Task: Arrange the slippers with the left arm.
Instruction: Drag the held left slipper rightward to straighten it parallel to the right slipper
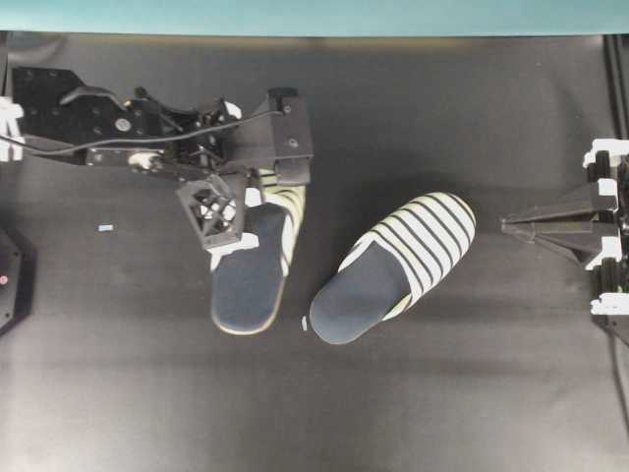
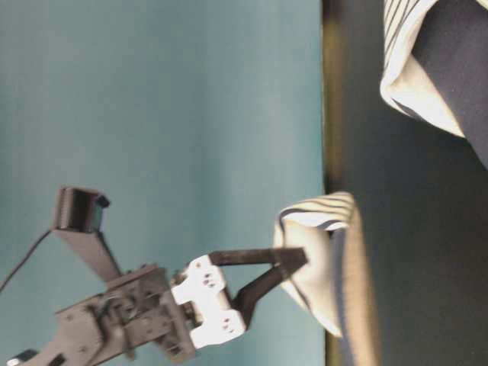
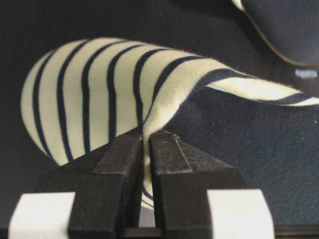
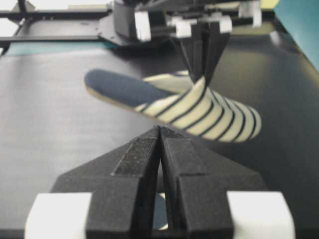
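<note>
My left gripper [image 1: 254,200] is shut on the opening edge of one slipper's striped toe cover [image 3: 99,99]. Its jaws pinch the fabric in the left wrist view [image 3: 147,137]. This slipper [image 1: 248,280] looks raised and tilted in the right wrist view [image 4: 199,112] and shows in the table-level view [image 2: 328,252] with the left gripper [image 2: 293,263]. The other slipper [image 1: 393,265] lies flat to its right, toe pointing up-right. My right gripper [image 1: 506,226] is shut and empty at the far right, with its jaws closed in the right wrist view [image 4: 160,130].
The surface is a black table [image 1: 442,393] with a teal wall [image 1: 314,15] behind it. A small white scrap [image 1: 305,323] lies between the slippers' heels. A small pale blue tag [image 1: 105,227] lies at the left.
</note>
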Controlling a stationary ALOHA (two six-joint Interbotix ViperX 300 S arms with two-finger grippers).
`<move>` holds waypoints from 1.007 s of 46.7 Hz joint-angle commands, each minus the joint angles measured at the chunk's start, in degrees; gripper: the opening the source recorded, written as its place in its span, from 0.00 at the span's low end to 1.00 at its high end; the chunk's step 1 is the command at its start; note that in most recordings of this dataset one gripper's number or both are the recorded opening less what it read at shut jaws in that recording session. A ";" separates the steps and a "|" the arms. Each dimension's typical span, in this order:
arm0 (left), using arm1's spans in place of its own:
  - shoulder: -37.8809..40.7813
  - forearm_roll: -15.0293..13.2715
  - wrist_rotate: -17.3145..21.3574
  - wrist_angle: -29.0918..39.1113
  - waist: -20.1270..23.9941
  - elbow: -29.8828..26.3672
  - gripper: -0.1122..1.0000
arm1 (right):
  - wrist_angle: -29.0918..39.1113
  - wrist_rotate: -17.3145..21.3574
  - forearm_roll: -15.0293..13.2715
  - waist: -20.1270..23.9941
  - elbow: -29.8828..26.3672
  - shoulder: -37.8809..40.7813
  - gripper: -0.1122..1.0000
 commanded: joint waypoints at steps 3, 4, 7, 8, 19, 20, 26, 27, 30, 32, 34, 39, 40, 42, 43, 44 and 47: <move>3.43 0.18 -0.97 -3.78 -0.53 0.88 0.11 | -0.35 0.35 0.09 0.09 -0.26 0.26 0.11; 4.04 0.18 -1.14 -4.31 -0.70 0.97 0.11 | -0.35 0.35 0.09 0.09 -0.26 0.26 0.11; 5.80 0.18 -1.58 -5.54 -1.23 1.05 0.11 | -0.26 0.35 0.09 0.09 -0.09 0.26 0.11; 6.24 0.18 -1.67 -5.71 -1.32 1.05 0.11 | -0.18 0.35 0.09 0.09 -0.09 0.26 0.11; 8.70 0.18 -2.99 -5.89 -1.67 1.23 0.11 | -0.09 0.35 0.09 0.09 0.00 0.26 0.11; 8.79 0.18 -3.08 -5.89 -1.76 1.32 0.11 | -0.18 0.35 0.09 0.09 -0.09 0.26 0.11; 8.96 0.18 -3.60 -6.24 -2.11 1.32 0.11 | -0.35 0.35 0.18 0.09 0.00 0.26 0.11; 8.96 0.18 -3.78 -6.33 -2.11 1.32 0.11 | -0.35 0.35 0.09 0.09 0.09 0.26 0.11; 9.05 0.18 -4.39 -6.59 -2.20 1.05 0.11 | -0.44 0.35 0.09 0.09 0.09 0.26 0.11; 9.14 0.18 -4.75 -6.68 -2.02 0.97 0.11 | -0.44 0.35 0.09 0.09 0.09 0.26 0.11; 9.14 0.18 -5.10 -6.86 -1.85 0.88 0.11 | -0.44 0.35 0.09 0.09 0.09 0.26 0.11; 9.14 0.26 -5.10 -6.86 -1.05 0.79 0.11 | -0.35 0.35 0.18 0.09 0.18 0.26 0.11; 9.14 0.18 -5.10 -6.94 -0.88 0.88 0.11 | -0.35 0.44 0.09 0.09 0.18 0.26 0.11; 9.14 0.18 -5.19 -6.94 -0.62 0.88 0.11 | -0.44 0.35 0.09 0.09 0.18 0.26 0.11; 9.14 0.18 -5.19 -6.94 -0.44 0.88 0.11 | -0.44 0.35 0.18 0.09 0.18 0.26 0.11; 9.14 0.18 -5.19 -7.03 -0.18 0.79 0.11 | -0.44 0.35 0.09 0.09 0.18 0.26 0.11; 9.14 0.18 -5.19 -7.82 0.18 0.79 0.11 | -0.44 0.35 0.09 0.09 0.18 0.26 0.11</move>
